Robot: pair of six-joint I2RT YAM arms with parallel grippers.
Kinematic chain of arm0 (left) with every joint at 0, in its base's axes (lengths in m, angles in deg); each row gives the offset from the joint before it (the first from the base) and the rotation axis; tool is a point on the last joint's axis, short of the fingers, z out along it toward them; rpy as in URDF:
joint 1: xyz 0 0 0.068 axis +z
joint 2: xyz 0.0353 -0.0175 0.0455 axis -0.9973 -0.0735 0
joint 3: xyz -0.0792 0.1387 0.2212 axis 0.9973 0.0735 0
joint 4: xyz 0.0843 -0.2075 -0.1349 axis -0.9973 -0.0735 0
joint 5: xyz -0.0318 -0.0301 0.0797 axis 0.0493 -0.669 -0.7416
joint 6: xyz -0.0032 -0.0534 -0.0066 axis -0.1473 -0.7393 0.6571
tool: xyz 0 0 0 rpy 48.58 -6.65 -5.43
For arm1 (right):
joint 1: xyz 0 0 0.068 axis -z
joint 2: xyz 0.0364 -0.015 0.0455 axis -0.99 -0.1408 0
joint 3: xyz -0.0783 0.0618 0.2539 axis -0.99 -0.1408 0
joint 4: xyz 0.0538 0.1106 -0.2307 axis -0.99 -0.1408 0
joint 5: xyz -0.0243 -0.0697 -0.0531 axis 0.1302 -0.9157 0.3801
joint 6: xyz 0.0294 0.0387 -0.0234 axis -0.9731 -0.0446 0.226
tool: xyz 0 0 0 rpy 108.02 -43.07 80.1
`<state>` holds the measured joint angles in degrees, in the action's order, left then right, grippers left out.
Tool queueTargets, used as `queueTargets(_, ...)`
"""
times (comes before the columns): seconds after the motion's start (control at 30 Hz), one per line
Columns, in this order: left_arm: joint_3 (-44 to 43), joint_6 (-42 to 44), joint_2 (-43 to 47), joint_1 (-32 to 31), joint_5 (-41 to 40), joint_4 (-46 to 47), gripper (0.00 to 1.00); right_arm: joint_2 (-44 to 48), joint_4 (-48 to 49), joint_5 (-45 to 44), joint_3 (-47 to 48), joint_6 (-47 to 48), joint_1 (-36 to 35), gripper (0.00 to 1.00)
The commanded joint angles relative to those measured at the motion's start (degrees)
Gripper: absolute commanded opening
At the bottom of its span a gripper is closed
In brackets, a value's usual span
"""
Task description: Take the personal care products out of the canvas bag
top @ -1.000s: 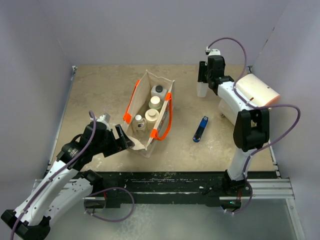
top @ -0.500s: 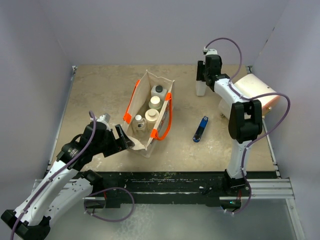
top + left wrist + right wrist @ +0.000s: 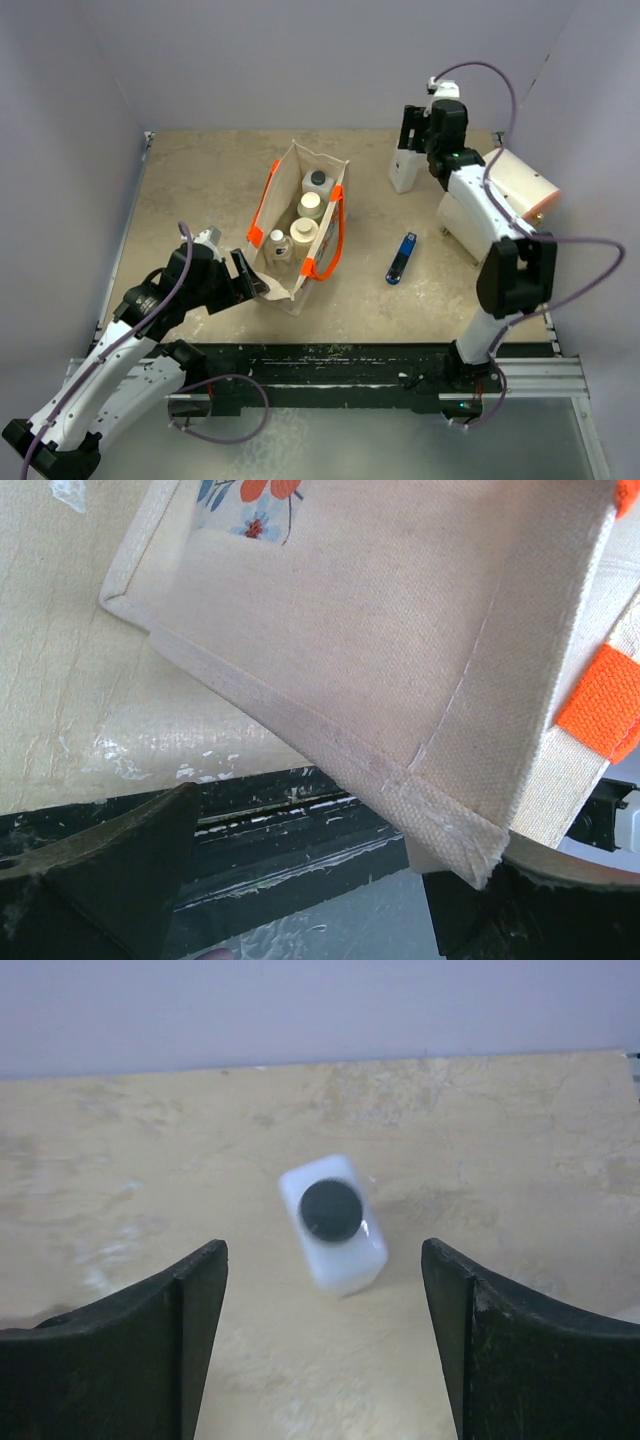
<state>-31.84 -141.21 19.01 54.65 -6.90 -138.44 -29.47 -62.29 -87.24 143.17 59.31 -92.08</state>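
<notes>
Beige tabletop (image 3: pixel 200 190), right fingers (image 3: pixel 120 1360) spread above white dark-capped bottle (image 3: pixel 333 1222), left fingers (image 3: pixel 100 880) spread at corner of canvas bag (image 3: pixel 400 630)

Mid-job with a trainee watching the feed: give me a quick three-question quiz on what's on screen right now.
1. True or false: the right gripper is clamped on the white bottle.
2. How many bottles are inside the canvas bag?
3. The blue stick lies: A) inside the bag, B) on the table beside the bag, C) on top of the white bottle.
Key: 1 false: its jaws stand open and the bottle stands free on the table below them. 2 four. 3 B.
</notes>
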Motion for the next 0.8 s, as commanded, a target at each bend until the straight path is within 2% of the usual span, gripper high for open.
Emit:
queueTargets(0.0,-0.6,1.9,-0.8,0.1,0.3,-1.4,0.88,14.6,-0.9,8.4,-8.6,-7.6,-1.4,0.79)
queueTargets(0.07,-0.7,2.0,-1.0,0.1,0.6,-1.6,0.88,20.9,0.4,9.4,-16.2,-9.4,-5.0,0.77)
queueTargets(0.13,-0.6,2.2,-1.1,0.1,1.2,-1.6,0.89,27.3,1.0,8.1,-23.4,-10.9,-11.7,0.76)
queueTargets(0.33,-1.0,2.8,-1.9,0.1,2.9,-2.4,0.90,36.2,-3.9,5.3,-29.8,-16.5,-25.3,0.72)
queueTargets(0.53,-2.5,3.5,-1.6,0.1,1.8,-4.9,0.91,40.4,-6.6,8.8,-28.8,-20.1,-34.0,0.67)
queueTargets(0.77,-1.4,3.2,-0.9,0.1,1.3,-5.7,0.92,31.6,-13.5,6.5,-14.6,-13.9,-44.2,0.67)
